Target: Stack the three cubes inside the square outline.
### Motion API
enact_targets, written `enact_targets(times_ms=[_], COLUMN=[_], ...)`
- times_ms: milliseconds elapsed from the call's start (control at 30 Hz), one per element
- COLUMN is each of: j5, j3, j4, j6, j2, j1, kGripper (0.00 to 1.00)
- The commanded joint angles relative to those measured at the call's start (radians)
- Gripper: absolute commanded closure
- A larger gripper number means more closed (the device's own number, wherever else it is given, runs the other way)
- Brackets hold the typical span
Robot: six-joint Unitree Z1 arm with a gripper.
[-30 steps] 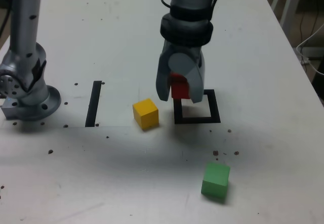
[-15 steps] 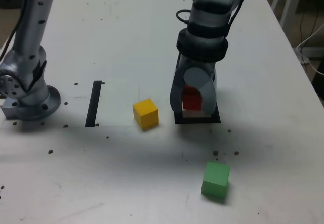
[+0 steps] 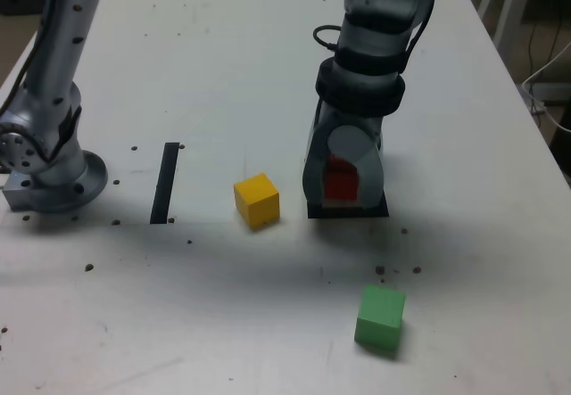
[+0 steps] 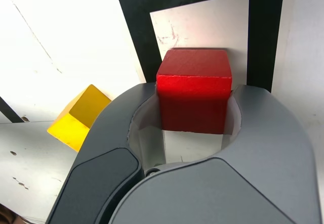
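On the table (image 3: 223, 74), going left to right, the yellow cube (image 3: 257, 200) waits. Next, the claw (image 3: 343, 181) is clenched on the red cube (image 3: 340, 181) over the square (image 3: 375, 209). The green cube (image 3: 380, 318) waits too.

Soft, even indoor light falls on the white counter (image 3: 223, 74) in the exterior view, bright toward the far edge and dimmer in front, where a broad, diffuse grey shadow spreads beneath the arm. The green cube (image 3: 381, 318) throws only a faint shadow. That picture is slightly soft and grainy. The wrist view is brighter and sharper: the red cube (image 4: 194, 90) shows crisp edges, the white centre of the square outline (image 4: 132, 27) nears overexposure, and the near grey housing looks smooth and slightly blurred.
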Motion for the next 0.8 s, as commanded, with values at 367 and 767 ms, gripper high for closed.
enact_targets(times_ms=[367, 767], j5=[-0.004, 0.047], j3=[0.004, 0.063], j4=[0.0, 0.004], j6=[0.016, -0.006], j2=[0.017, -0.085], j1=[0.019, 0.029], kGripper=[0.24, 0.01])
